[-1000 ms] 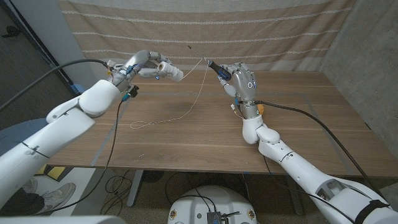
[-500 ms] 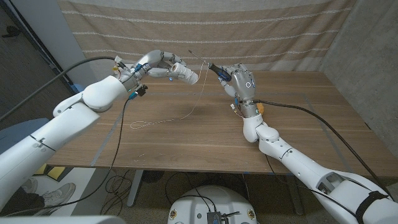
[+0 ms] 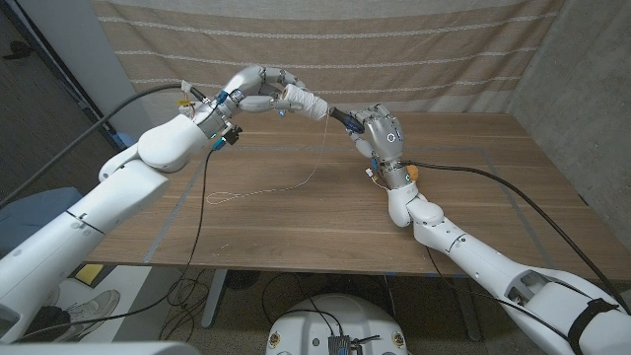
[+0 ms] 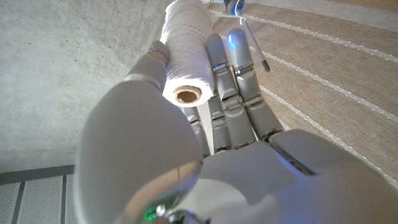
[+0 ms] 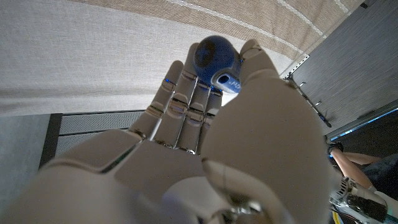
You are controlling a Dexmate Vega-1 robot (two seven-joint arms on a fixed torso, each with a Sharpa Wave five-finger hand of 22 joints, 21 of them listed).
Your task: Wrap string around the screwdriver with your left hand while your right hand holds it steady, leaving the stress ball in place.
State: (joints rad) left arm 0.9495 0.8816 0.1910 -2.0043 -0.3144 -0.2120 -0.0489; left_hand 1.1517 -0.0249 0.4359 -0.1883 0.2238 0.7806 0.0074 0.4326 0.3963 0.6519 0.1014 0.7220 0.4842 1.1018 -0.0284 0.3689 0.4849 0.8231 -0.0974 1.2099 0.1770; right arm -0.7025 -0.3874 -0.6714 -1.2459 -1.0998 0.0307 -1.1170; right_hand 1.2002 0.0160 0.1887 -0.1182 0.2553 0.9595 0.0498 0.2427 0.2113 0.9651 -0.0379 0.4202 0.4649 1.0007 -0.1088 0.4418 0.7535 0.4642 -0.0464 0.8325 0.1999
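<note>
We see a lab-like test corner, a wooden table (image 3: 296, 222) against a hung striped fabric backdrop (image 3: 394, 59), bare concrete wall (image 3: 582, 89) at its right edge, loose cables (image 3: 197, 296) beneath its front edge

The table (image 3: 296, 212) is showing matt brown wood grain. Both hands are looking like glossy grey-white plastic. The spool (image 4: 185, 50) is carrying rough white string on a cardboard core. Ribbed woven cloth (image 3: 394, 49) is hanging behind.
</note>
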